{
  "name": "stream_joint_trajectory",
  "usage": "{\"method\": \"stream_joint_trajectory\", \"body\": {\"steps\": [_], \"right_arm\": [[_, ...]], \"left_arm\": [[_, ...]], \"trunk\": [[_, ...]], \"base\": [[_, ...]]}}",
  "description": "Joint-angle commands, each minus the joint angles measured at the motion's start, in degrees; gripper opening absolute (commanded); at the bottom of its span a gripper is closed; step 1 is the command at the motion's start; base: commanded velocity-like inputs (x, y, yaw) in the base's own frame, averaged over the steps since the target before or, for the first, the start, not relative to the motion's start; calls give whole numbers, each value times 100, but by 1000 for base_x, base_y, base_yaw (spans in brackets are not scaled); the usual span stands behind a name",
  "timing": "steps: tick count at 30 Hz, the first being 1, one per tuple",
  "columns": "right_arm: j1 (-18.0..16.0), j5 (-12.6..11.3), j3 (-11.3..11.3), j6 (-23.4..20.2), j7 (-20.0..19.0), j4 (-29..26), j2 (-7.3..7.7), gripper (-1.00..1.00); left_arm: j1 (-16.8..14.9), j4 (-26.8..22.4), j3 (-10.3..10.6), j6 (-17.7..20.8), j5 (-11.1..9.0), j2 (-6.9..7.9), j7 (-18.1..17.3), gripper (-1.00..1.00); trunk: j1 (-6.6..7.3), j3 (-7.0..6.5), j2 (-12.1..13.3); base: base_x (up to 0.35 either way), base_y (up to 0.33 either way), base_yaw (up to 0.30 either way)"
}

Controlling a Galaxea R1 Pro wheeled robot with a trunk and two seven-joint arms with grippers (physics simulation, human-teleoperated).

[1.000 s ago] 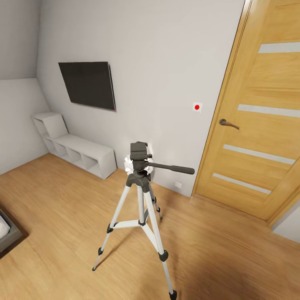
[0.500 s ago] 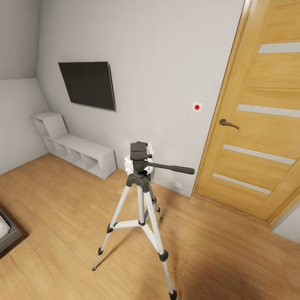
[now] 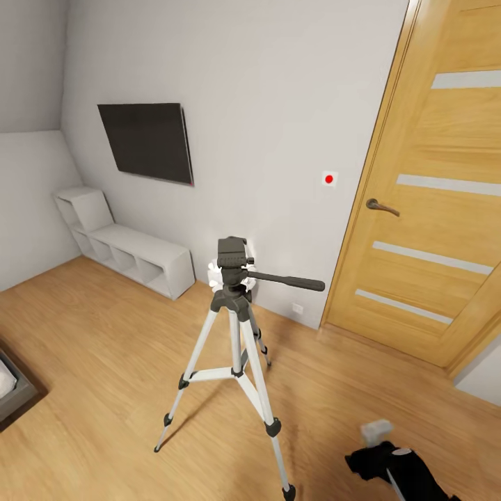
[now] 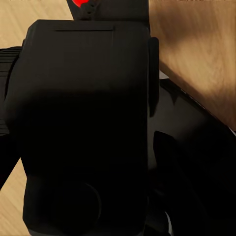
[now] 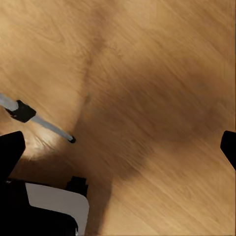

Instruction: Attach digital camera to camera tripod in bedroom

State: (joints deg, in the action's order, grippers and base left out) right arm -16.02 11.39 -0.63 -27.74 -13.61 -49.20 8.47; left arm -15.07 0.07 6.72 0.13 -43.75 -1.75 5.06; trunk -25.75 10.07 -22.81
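The digital camera (image 4: 83,123), a chunky black body with a red dot on its top edge, sits right against the left wrist view and hangs over the light wood floor (image 3: 104,334). Since nothing else bears it, I judge the left gripper (image 4: 86,162) to be clamped on it, though its fingers are lost in the black.

The tall camera tripod (image 3: 233,306), with silver legs, a black head and a long pan handle, has not shifted: it stands mid-room with its head bare. What is new in the head view is a black arm part (image 3: 390,466) topped by a pale grey block (image 3: 376,431), come up at five o'clock since half a second ago. From its side it is probably the right arm, but I cannot be sure.

The right gripper (image 5: 118,147) is spread wide over the floor and holds nothing. The reach seems to be beginning, and mounting has not yet been done.
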Motion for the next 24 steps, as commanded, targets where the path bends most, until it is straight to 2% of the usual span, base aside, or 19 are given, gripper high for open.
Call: {"method": "stream_joint_trajectory", "body": {"steps": [1, 8, 14, 15, 16, 19, 24], "right_arm": [[-37, 13, -10, -159, -135, -171, -1, 100], [-552, -367, -15, -1044, -801, -1164, -3, 100], [-772, -476, -16, -1624, -1033, -1912, -8, 100], [-823, -500, -13, -1825, -1076, -2398, -12, 100], [-831, -505, -9, -1869, -1086, -2513, -14, 100], [-847, -516, 57, -2024, -1188, -2855, -34, 100], [-856, -511, 402, -2120, -1612, -3054, -191, 100]], "left_arm": [[-5, 0, 48, 3, -28, -1, 21, -100], [-5, -5, 49, -3, -21, -1, 21, -100], [-5, -6, 49, -4, -20, -4, 21, -100], [-5, -7, 49, -4, -20, -4, 21, -100], [-5, -7, 49, -4, -20, -4, 21, -100], [-5, -7, 49, -4, -20, -5, 21, -100], [-5, -7, 49, -4, -14, -5, 21, -100]], "trunk": [[-3, 12, -11], [-3, 12, -11], [-3, 12, -11], [-3, 12, -11], [-3, 12, -11], [-3, 12, -11], [-3, 12, -11]], "base": [[0, 0, 0], [0, 0, 0], [0, 0, 0], [0, 0, 0], [0, 0, 0], [0, 0, 0], [0, 0, 0]]}}
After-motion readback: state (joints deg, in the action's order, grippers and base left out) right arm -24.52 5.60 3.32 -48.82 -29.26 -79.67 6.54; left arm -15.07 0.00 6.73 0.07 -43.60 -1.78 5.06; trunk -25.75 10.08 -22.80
